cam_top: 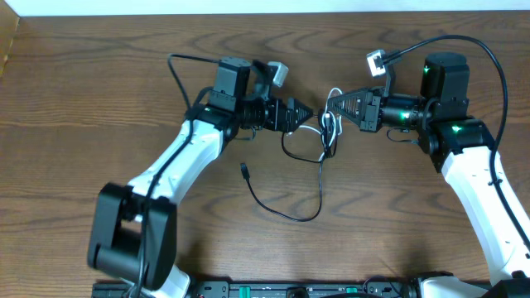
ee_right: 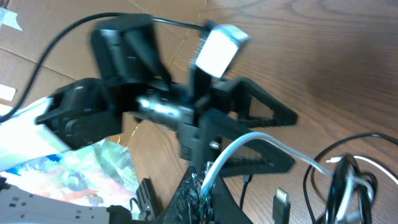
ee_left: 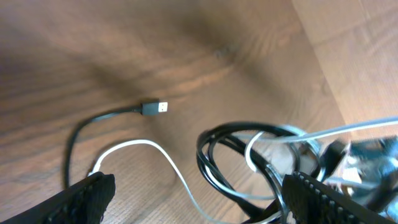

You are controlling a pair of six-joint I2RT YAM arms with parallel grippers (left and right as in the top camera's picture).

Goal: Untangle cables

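Note:
The black cable [cam_top: 286, 213] and white cable [cam_top: 330, 124] hang tangled in small loops above the table's middle, between the two grippers. The black cable trails forward to a plug [cam_top: 245, 170]. My left gripper [cam_top: 305, 116] is open, and in the left wrist view its fingers [ee_left: 199, 208] straddle the looped black cable [ee_left: 211, 162] and the white cable [ee_left: 134, 144]. A black plug [ee_left: 155, 107] lies beyond. My right gripper [cam_top: 331, 105] is shut on the white cable [ee_right: 249, 140], pinched at the fingertips [ee_right: 205, 183]. Black loops [ee_right: 317, 168] hang beside it.
The wooden table [cam_top: 99, 108] carries both arms. Thick black arm wires [cam_top: 178, 70] arc near each wrist. Cardboard [cam_top: 8, 41] stands at the far left edge. Off the table, the right wrist view shows coloured clutter [ee_right: 93, 168] and a power strip [ee_right: 37, 202].

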